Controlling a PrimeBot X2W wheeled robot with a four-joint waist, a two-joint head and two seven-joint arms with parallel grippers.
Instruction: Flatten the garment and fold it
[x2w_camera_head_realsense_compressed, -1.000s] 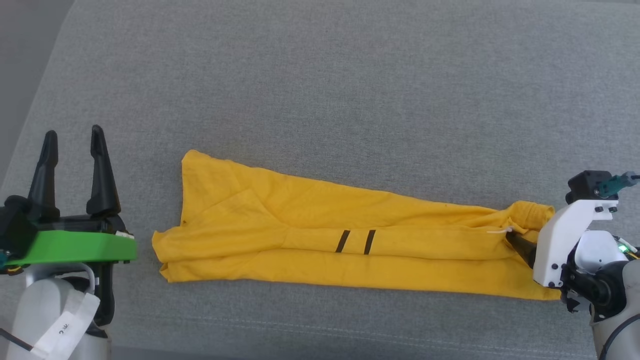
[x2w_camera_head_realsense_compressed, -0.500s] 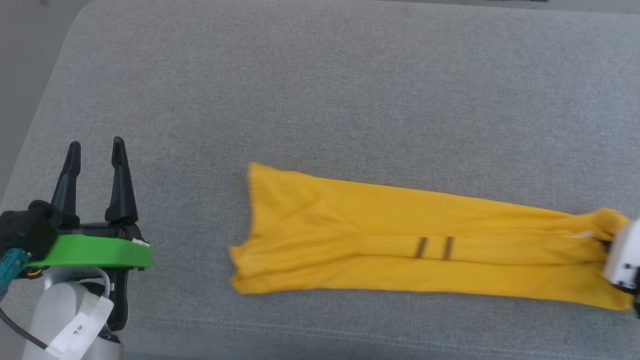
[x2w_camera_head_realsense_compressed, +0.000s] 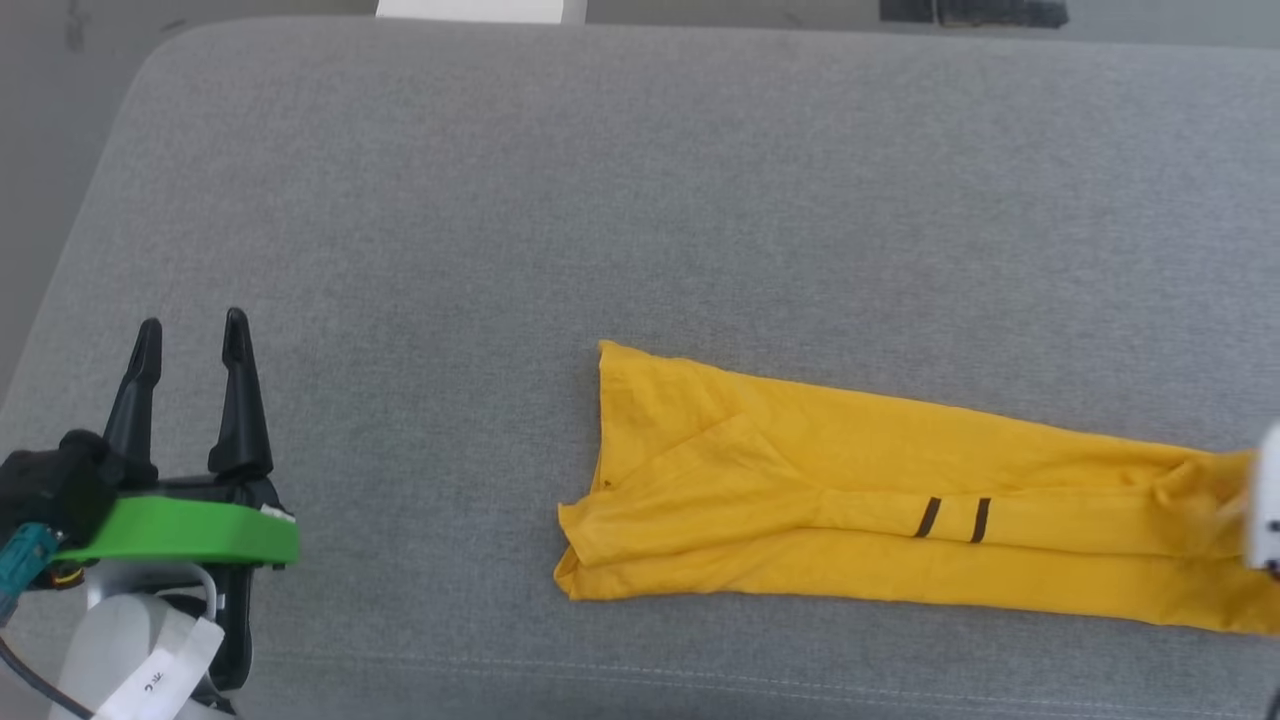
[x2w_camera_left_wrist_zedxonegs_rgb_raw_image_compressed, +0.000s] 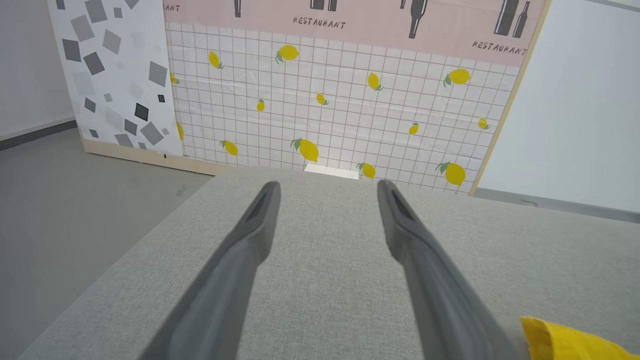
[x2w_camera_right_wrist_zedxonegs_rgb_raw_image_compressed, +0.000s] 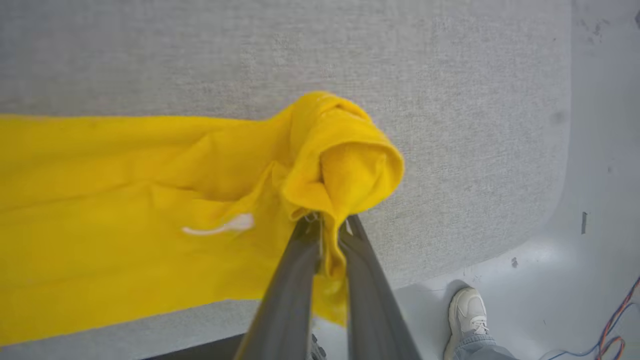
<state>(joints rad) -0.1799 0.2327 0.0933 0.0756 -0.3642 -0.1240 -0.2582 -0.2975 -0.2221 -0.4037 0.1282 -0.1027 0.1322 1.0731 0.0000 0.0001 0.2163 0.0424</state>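
The garment (x2w_camera_head_realsense_compressed: 850, 530) is a bright yellow shirt lying in a long, narrow strip on the grey cushion, with two short dark stripes (x2w_camera_head_realsense_compressed: 955, 518) showing. My right gripper (x2w_camera_right_wrist_zedxonegs_rgb_raw_image_compressed: 327, 222) is shut on the bunched right end of the garment (x2w_camera_right_wrist_zedxonegs_rgb_raw_image_compressed: 125, 200), lifting that end slightly near the cushion's right edge. In the head view a white part of the right wrist (x2w_camera_head_realsense_compressed: 1265, 510) sits at the right edge. My left gripper (x2w_camera_head_realsense_compressed: 192, 322) is open and holds nothing, well left of the garment. From the left wrist, the left gripper (x2w_camera_left_wrist_zedxonegs_rgb_raw_image_compressed: 327, 186) points across bare cushion, with a garment corner (x2w_camera_left_wrist_zedxonegs_rgb_raw_image_compressed: 565, 342) at lower right.
The grey cushion (x2w_camera_head_realsense_compressed: 640, 200) has rounded corners and drops to grey floor on the left and right. A person's white shoe (x2w_camera_right_wrist_zedxonegs_rgb_raw_image_compressed: 465, 310) stands on the floor by the right edge, with cables (x2w_camera_right_wrist_zedxonegs_rgb_raw_image_compressed: 615, 340) nearby. Lemon-patterned wall panels (x2w_camera_left_wrist_zedxonegs_rgb_raw_image_compressed: 325, 100) stand behind the cushion.
My right gripper has shut on the garment's right end and dragged the whole strip to the right. The head view has also shifted. The left gripper stays open.
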